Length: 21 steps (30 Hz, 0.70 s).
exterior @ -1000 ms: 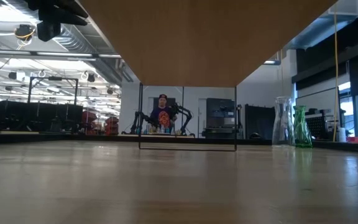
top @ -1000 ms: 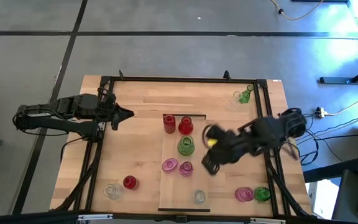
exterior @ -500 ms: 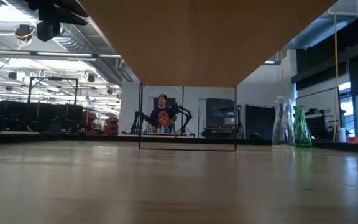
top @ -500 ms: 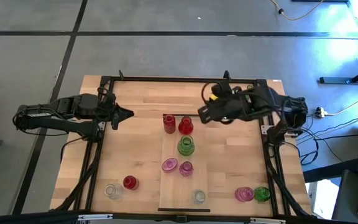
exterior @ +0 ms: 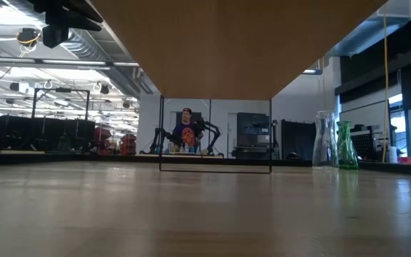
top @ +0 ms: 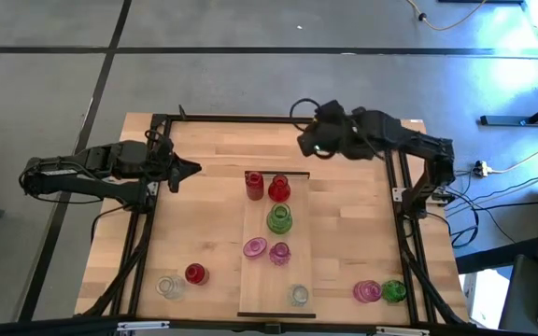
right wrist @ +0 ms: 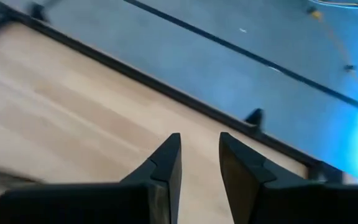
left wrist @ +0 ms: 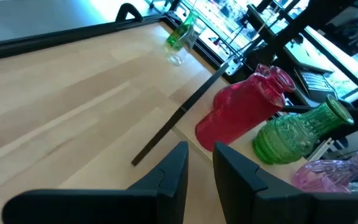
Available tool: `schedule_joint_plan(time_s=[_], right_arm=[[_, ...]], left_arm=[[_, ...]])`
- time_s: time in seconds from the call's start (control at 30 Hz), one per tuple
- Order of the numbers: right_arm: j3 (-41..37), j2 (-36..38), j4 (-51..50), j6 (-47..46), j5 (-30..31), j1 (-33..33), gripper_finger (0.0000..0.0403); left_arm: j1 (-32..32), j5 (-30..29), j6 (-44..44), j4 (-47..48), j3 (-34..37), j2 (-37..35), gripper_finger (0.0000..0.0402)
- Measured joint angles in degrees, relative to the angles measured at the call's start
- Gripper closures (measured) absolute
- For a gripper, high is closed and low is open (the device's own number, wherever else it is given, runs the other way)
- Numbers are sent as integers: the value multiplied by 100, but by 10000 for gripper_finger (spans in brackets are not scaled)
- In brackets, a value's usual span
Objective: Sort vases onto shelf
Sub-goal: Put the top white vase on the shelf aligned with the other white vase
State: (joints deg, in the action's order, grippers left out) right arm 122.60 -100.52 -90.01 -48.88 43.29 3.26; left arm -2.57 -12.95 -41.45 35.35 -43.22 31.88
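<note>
The pale shelf [top: 261, 280] lies lengthwise at mid-table. On it stand two red vases [top: 254, 184] [top: 278, 189], a green one [top: 279, 219], two pink ones [top: 255, 247] and a clear one [top: 299, 296]. On the tabletop stand a clear [top: 168, 286] and a red vase [top: 195, 273] near left, and a pink [top: 367, 291] and a green vase [top: 393, 291] near right. A green vase [left wrist: 180, 34] and a clear vase [left wrist: 176, 57] stand in the far right corner. My left gripper [top: 197, 170] waits left of the shelf, narrowly open and empty. My right gripper [top: 302, 147] hovers over the far table, narrowly open and empty.
A black frame [top: 250, 119] runs along the table's far edge and down both sides. The bare tabletop [top: 204, 224] stretches between the shelf and the left rail. In the low view a person [exterior: 187, 132] sits far behind the table.
My right gripper has swung from beside the shelf's right side toward the table's far edge, turning as it went, with nothing between its fingers. No vase has moved.
</note>
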Motion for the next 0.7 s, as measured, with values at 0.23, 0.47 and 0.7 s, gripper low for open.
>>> schedule_joint_plan(time_s=[0.23, 0.47, 0.7], right_arm=[[-871, 128, -5, -947, -1045, 894, 311], [-2756, 1056, 4, -1783, -1412, 1258, 311], [-4544, 2750, 462, -2851, -1340, 1262, 311]], left_arm=[[0, 0, -31, 0, 0, 0, 334], [1, 40, -267, -2, 0, 0, 334], [2, -100, -173, -2, 0, 2, 334]])
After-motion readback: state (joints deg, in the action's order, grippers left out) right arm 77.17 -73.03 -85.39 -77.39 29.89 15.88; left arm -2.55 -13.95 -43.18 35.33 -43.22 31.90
